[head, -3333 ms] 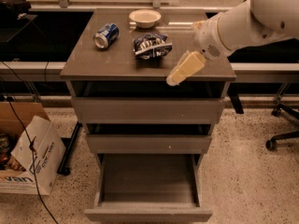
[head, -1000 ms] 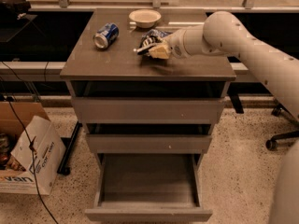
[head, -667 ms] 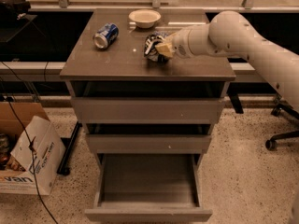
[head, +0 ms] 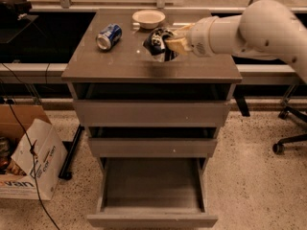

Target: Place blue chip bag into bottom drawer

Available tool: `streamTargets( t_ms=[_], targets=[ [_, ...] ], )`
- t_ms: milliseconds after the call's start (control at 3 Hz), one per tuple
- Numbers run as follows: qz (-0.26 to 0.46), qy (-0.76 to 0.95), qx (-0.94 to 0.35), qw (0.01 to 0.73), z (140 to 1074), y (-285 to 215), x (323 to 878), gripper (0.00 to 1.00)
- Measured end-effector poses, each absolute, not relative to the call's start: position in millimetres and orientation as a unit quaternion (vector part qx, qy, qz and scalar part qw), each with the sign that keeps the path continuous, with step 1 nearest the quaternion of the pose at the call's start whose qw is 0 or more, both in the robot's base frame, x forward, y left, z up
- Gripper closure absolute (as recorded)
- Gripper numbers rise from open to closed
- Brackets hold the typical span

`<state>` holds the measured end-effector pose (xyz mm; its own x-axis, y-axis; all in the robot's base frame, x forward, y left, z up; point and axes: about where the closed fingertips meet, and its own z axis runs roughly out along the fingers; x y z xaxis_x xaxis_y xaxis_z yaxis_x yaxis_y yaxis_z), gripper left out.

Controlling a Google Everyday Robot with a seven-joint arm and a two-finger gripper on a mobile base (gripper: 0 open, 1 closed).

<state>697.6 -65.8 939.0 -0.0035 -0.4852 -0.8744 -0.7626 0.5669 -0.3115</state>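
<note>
The blue chip bag [head: 158, 43] is dark blue with white print and hangs crumpled just above the cabinet top [head: 120, 63], near its middle. My gripper [head: 173, 41] comes in from the right on a white arm and is shut on the bag's right side. The bottom drawer [head: 152, 218] is pulled open below the two shallower drawers and its tray is empty.
A blue soda can [head: 109, 36] lies on its side at the cabinet top's left. A small white bowl [head: 148, 18] stands at the back. A cardboard box [head: 29, 159] and cables sit on the floor at left. An office chair base [head: 290, 138] is at right.
My gripper reached the bag from the right and closed on it. The bag is now bunched up and lifted slightly off the cabinet top.
</note>
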Motion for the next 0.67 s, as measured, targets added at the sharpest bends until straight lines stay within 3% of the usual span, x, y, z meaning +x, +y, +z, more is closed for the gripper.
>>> streamTargets(
  t_ms=[667],
  targets=[
    [0.157, 0.645, -0.53, 0.527, 962, -75, 618, 1.0]
  ],
)
